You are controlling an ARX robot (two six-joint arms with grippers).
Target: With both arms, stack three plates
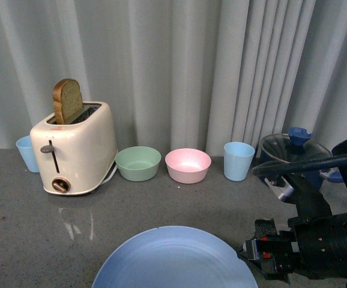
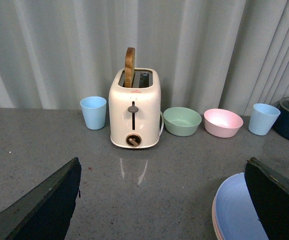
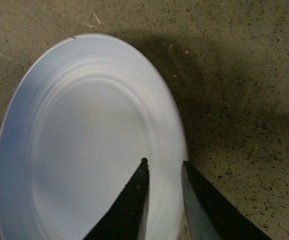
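Observation:
A light blue plate [image 1: 173, 259] lies on the grey counter at the front middle, cut off by the picture's lower edge. In the left wrist view this blue plate [image 2: 237, 212] rests on another plate, of which only a thin pinkish rim [image 2: 214, 220] shows. My right gripper [image 3: 164, 170] is open with a narrow gap. It hovers at the blue plate's [image 3: 94, 145] edge, one finger over the plate and the other by the rim. In the front view the right gripper [image 1: 253, 249] sits at the plate's right side. My left gripper [image 2: 162, 200] is wide open over bare counter, with the plates beside one finger.
Along the curtain stand a cream toaster [image 1: 77, 150] with a bread slice, a green bowl [image 1: 138, 162], a pink bowl [image 1: 188, 164], two light blue cups [image 1: 238, 160] [image 1: 27, 152], and a dark blue pot with a glass lid [image 1: 293, 150].

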